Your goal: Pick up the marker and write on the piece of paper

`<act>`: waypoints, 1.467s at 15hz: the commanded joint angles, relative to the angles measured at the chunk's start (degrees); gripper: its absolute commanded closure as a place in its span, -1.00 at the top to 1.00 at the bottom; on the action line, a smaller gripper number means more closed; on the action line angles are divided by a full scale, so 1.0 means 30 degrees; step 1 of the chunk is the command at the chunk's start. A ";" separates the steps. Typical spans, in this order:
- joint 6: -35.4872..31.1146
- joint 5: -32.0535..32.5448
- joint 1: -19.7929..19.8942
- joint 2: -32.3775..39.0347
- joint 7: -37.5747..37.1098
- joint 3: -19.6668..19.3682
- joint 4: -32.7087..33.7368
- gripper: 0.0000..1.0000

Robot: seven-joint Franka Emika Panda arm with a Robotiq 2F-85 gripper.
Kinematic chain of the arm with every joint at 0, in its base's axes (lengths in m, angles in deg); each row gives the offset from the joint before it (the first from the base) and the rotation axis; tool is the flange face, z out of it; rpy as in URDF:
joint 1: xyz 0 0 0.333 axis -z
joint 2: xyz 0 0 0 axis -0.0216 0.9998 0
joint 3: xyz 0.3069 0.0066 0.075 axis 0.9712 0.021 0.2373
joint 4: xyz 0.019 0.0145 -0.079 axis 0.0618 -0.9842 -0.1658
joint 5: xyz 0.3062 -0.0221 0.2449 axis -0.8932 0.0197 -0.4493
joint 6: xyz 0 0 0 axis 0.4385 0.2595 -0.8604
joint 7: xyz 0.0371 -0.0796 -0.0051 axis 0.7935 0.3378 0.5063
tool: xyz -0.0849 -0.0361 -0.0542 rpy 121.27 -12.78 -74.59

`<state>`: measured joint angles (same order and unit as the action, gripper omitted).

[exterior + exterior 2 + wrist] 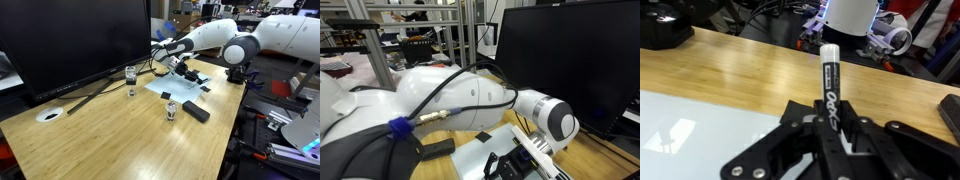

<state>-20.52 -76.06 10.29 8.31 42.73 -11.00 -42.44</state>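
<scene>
In the wrist view my gripper (830, 128) is shut on the marker (829, 85), a black Expo pen whose white end points away from the camera. The piece of paper (690, 130), pale bluish-white, lies below at the lower left, with a black patch (795, 108) at its corner next to the fingers. In an exterior view the arm reaches in from the right and the gripper (186, 70) hovers low over the paper (180, 90) on the wooden table (110, 140). Whether the marker touches the sheet cannot be told.
A large dark monitor (75, 40) stands on the table with cables running across. Two small glass jars (131, 80) (171, 110), a black block (196, 112) and a white round disc (48, 115) sit on the table. In an exterior view the arm (460, 100) fills most of the picture.
</scene>
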 commanded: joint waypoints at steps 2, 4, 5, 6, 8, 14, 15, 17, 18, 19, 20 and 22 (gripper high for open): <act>-0.0028 0.0859 -0.0488 -0.0047 0.0208 -0.0369 0.1073 -0.90; 0.0211 0.1296 -0.0767 -0.0090 -0.0132 -0.0640 0.1731 -0.90; 0.0354 0.1521 -0.0912 -0.0117 -0.0161 -0.0794 0.2144 -0.90; 0.0282 0.1746 -0.1067 -0.0142 -0.0042 -0.0934 0.2472 -0.90; 0.0082 0.2148 -0.1427 -0.0196 0.0415 -0.1204 0.3205 -0.90; -0.1893 0.3114 -0.2784 -0.1386 0.1132 -0.1845 0.2403 -0.90; -0.2110 0.3531 -0.2965 -0.1206 0.1569 -0.1724 0.2905 -0.90; -0.2921 0.4107 -0.3341 -0.1327 0.2464 -0.1728 0.2935 -0.90; -0.3203 0.4373 -0.3477 -0.1306 0.2713 -0.1729 0.2968 -0.90; -0.3470 0.4599 -0.3567 -0.1285 0.2961 -0.1705 0.2994 -0.90; -0.3673 0.4803 -0.3632 -0.1266 0.3161 -0.1678 0.2998 -0.90; -0.3922 0.5062 -0.3644 -0.1240 0.3530 -0.1620 0.2998 -0.90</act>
<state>-30.99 -62.25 -0.46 4.89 50.43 -15.30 -33.45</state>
